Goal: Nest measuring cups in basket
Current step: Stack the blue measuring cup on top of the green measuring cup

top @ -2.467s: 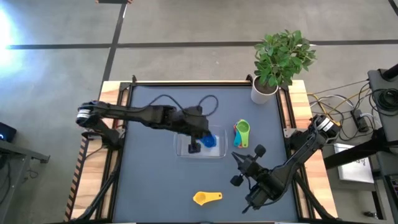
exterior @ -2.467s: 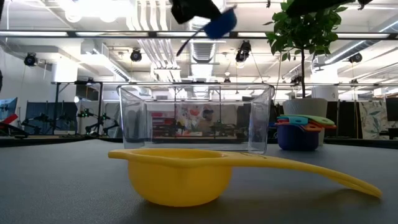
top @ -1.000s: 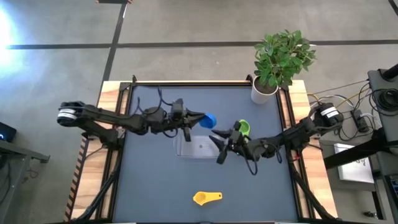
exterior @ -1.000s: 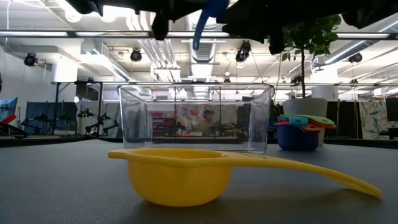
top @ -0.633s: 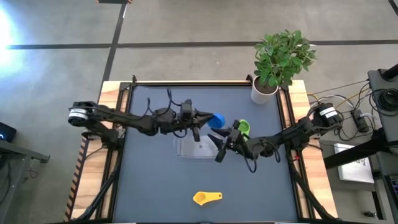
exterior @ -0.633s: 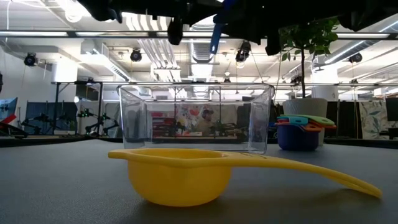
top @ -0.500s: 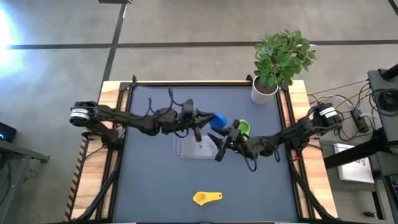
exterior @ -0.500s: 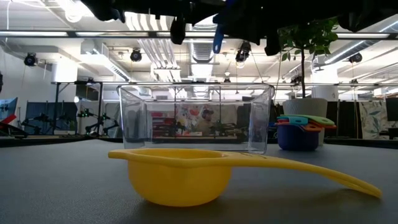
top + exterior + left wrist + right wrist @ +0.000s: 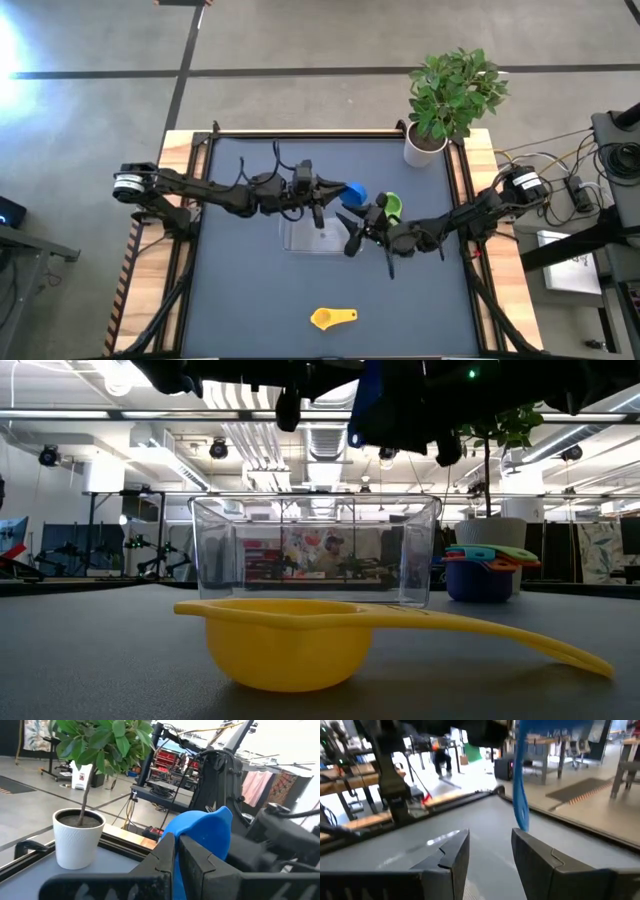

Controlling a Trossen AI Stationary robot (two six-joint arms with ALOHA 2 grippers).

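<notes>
The blue measuring cup (image 9: 353, 193) is in the air above the far right corner of the clear basket (image 9: 320, 233), shut in my left gripper (image 9: 328, 192). My right gripper (image 9: 356, 226) is open just near of the cup and touches nothing. In its wrist view the blue cup (image 9: 520, 795) hangs past the open gripper (image 9: 490, 852). A stack of coloured cups (image 9: 389, 208) sits on the table to the right of the basket, green on top. The yellow cup (image 9: 332, 318) rests on its bowl near the table's near edge. My left gripper pinches the blue cup between its two fingers (image 9: 165, 857) by the narrow part below the bowl (image 9: 176, 870). The fingers come level from the table's left. The cup is lifted clear above the basket, and its bowl (image 9: 202, 837) stands past the fingertips, tipped on its side.
A white plant pot (image 9: 424, 148) with a leafy plant stands at the far right corner. In the low view the yellow cup (image 9: 290, 645) lies in front of the basket (image 9: 315, 550), with the stack (image 9: 485, 572) to its right. A cable on my left arm hangs left of the basket.
My left gripper has carried the blue cup a short way up and toward the table's far side, from over the basket to its far right corner, still shut on it. My right gripper has opened and moved in beside the basket's right end.
</notes>
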